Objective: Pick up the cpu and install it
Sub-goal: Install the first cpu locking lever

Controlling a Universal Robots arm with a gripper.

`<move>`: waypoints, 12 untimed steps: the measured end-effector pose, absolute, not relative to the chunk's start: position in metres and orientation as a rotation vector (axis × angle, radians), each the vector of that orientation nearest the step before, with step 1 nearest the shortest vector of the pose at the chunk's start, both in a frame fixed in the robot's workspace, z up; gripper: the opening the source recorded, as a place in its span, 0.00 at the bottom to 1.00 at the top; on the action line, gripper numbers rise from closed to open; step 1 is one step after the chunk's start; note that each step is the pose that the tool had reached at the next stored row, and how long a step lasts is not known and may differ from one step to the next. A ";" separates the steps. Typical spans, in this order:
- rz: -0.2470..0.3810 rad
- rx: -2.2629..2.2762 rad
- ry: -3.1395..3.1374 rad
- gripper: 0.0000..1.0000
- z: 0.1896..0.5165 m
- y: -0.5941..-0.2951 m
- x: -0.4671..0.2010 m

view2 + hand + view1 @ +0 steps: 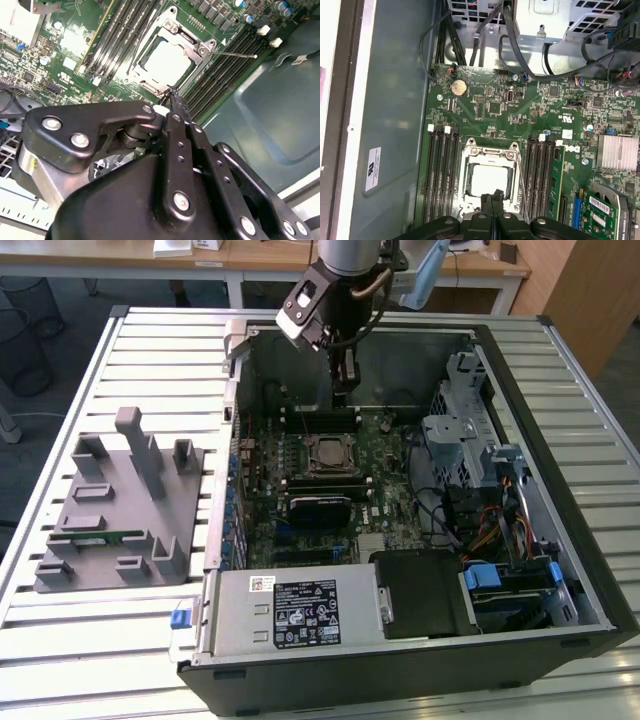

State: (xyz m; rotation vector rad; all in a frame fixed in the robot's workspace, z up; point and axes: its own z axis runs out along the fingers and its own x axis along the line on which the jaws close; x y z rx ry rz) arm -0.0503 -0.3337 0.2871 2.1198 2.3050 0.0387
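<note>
Near the cpu (pixel 490 181) in its socket (pixel 468 167), the fingers (pixel 485 206) are pressed together; their tips hide the socket's edge.

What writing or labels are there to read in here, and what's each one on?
Black-and-white label on the grey metal power supply box: print too small to read.
White sticker on the grey-green case wall: blurred.
White markings on the green motherboard: too small to read.
Nothing reads clearly.

Exterior high, wrists near (cpu (pixel 490 180) shared)
</note>
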 end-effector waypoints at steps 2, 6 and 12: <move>0.039 2.116 2.309 0.11 0.287 -0.334 -0.050; 0.039 2.039 2.377 0.11 0.287 -0.334 -0.050; 0.040 1.907 2.487 0.11 0.286 -0.334 -0.050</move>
